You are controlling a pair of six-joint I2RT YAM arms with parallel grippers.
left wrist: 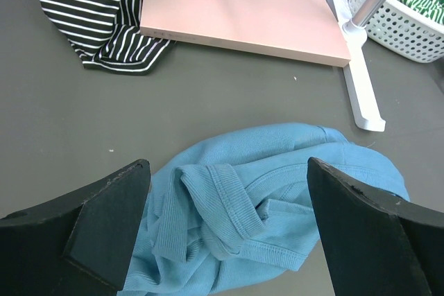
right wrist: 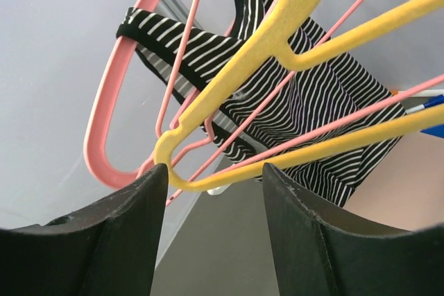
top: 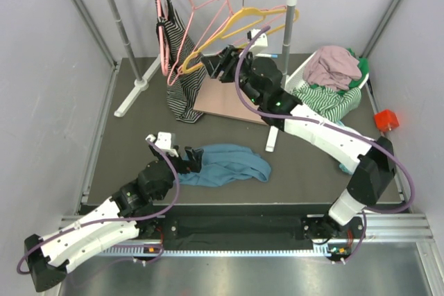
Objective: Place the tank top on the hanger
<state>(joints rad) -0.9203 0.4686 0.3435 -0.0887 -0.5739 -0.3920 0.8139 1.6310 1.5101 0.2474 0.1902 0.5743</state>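
The teal-blue tank top [top: 232,164] lies crumpled on the dark table, its ribbed straps folded over each other [left wrist: 277,164]. My left gripper [top: 193,159] hovers at its left edge, wide open, with the bunched straps below the gap between the fingers [left wrist: 227,164]. The yellow hanger [top: 243,17] hangs on the rack rail among pink hangers. My right gripper [top: 214,62] is raised to its lower left corner. In the right wrist view the hanger [right wrist: 277,39] has its rounded corner against my left fingertip, and its lower bar runs across the open gap of the gripper [right wrist: 215,170].
A black-and-white striped garment [top: 182,67] hangs on a pink hanger [top: 164,32] at the rack's left. A pink board [top: 225,105] lies under the rack. The white rack foot [left wrist: 364,95] stands beside a white basket [left wrist: 395,22] of clothes. A red block [top: 386,120] sits far right.
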